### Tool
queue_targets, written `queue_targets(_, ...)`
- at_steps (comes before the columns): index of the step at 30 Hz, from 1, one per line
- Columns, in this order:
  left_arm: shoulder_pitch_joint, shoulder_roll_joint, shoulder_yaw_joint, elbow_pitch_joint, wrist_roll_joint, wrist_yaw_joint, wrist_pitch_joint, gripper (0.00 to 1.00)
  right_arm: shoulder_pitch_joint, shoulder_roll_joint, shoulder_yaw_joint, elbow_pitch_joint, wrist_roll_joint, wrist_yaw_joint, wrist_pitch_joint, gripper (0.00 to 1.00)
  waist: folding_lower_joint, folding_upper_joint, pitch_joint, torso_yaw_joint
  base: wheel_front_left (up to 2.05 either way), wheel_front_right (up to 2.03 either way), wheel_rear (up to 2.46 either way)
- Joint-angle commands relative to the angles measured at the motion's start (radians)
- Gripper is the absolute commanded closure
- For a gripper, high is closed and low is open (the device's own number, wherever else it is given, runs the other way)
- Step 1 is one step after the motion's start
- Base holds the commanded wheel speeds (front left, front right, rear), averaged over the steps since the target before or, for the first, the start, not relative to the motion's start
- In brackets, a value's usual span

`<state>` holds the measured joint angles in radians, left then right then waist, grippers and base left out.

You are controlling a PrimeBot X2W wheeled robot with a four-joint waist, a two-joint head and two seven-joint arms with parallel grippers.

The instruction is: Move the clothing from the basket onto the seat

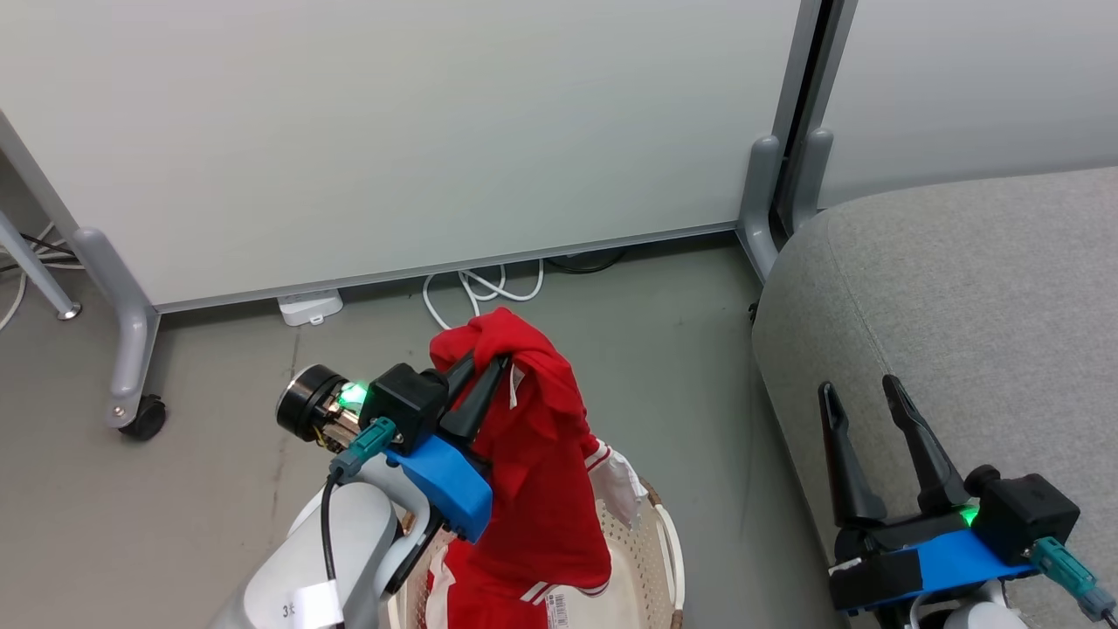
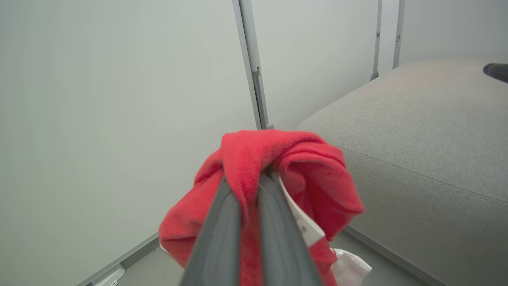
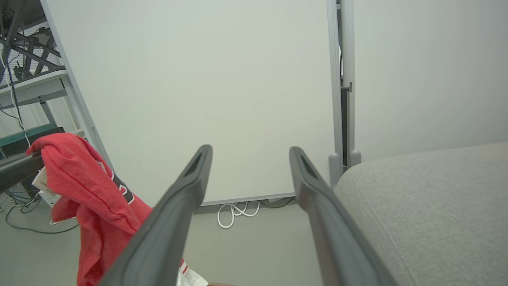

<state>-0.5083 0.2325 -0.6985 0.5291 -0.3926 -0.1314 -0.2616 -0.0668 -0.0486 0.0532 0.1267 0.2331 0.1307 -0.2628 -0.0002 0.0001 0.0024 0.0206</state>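
My left gripper (image 1: 489,365) is shut on a bright red garment (image 1: 541,454) with white trim, lifted clear above the cream basket (image 1: 651,559). The cloth bunches over the fingertips (image 2: 254,174) and hangs down into the basket, where more red fabric (image 1: 463,603) lies. In the right wrist view the same garment (image 3: 91,190) hangs at the left, with a dark-and-white mark on it. The grey seat (image 1: 978,306) lies to the right. Over its front edge my right gripper (image 1: 860,389) stands open, nothing between its fingers (image 3: 190,186).
White partition panels (image 1: 419,131) on grey wheeled feet (image 1: 131,349) stand behind the basket. A white cable (image 1: 480,288) and a power strip (image 1: 310,306) lie on the grey floor beneath them. A shelf frame (image 3: 27,71) with wires shows at the far left of the right wrist view.
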Motion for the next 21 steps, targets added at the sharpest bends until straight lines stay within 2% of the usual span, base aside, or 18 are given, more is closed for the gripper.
queue_targets(1, 0.014, 0.003, 0.009, -0.017, 0.011, 0.002, -0.005, 1.00, 0.018, -0.003, 0.000, -0.001, 0.007, 0.000, -0.003, 0.00, 0.0002, -0.0001, -0.005, 0.002, 0.00, 0.00, 0.00)
queue_targets(12, 0.010, -0.001, 0.020, -0.052, 0.025, 0.002, -0.005, 1.00, -0.016, -0.003, 0.048, -0.005, -0.033, 0.000, -0.003, 0.00, 0.0002, -0.0001, 0.002, 0.012, 0.00, 0.00, 0.00)
queue_targets(21, -0.026, -0.014, 0.011, -0.056, 0.028, 0.002, -0.005, 1.00, -0.112, -0.058, 0.236, 0.024, -0.040, 0.000, -0.003, 0.00, 0.0002, -0.0001, 0.031, 0.028, 0.00, 0.00, 0.00)
